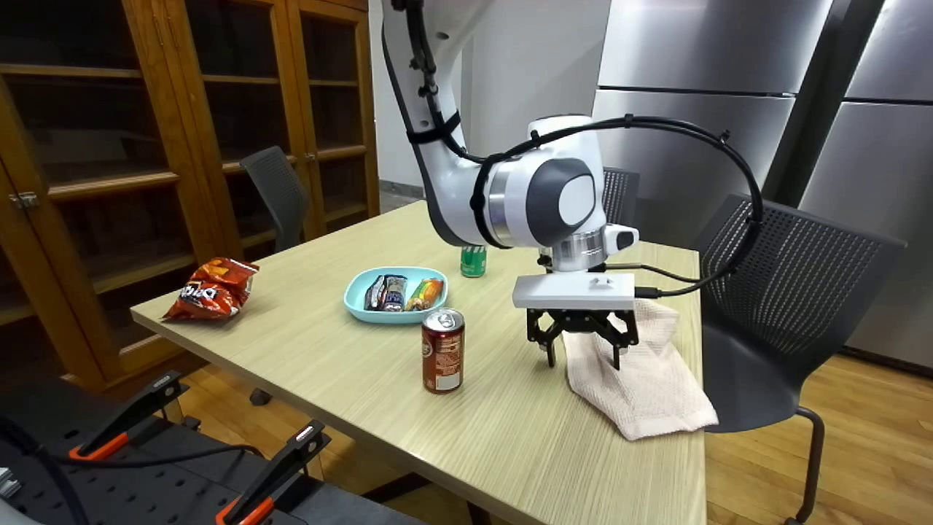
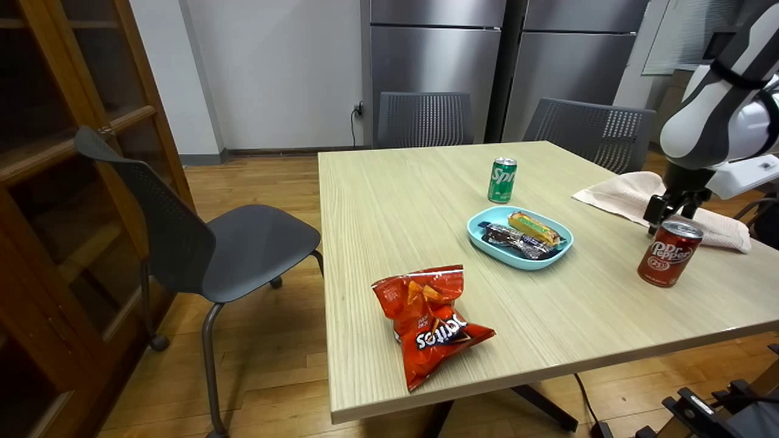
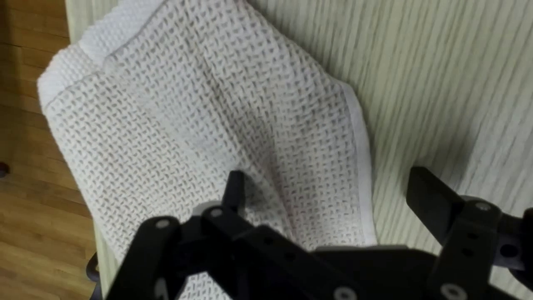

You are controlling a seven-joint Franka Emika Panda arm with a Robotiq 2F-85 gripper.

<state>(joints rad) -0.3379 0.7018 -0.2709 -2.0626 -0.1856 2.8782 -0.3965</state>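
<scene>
A white robot arm point(image 1: 455, 186) reaches down over a pale bench with a wood-grain top point(image 2: 401, 213), its black jaws standing wide apart. Beneath them a pinkish-white waffle-weave cloth towel point(image 3: 200, 108) lies creased and loosely spread along the edge of the bench, one corner poking out past that edge. In the wrist view one jaw is over the towel, beside a raised fold, while its partner is over the bench surface beyond the stitched hem. Whether the jaw by the fold touches the fabric cannot be told.

Near the jaws, apart from the towel, a dark red metal Dr Pepper can point(image 1: 443, 350) stands upright. Farther along sits a shallow turquoise dish with rounded corners point(image 2: 508, 258), holding a silver-and-dark wrapped snack point(image 2: 517, 241) and a yellow-orange wrapped snack point(image 2: 535, 228). A green metal Sprite can point(image 2: 502, 180) stands upright near the dish. Well away from the jaws, a crumpled red Doritos bag point(image 2: 432, 325) lies by a corner of the bench. A dark grey chair with a perforated back point(image 1: 802, 270) stands just beyond the towel's side, and brushed-steel refrigerators point(image 2: 432, 79) rise behind.
</scene>
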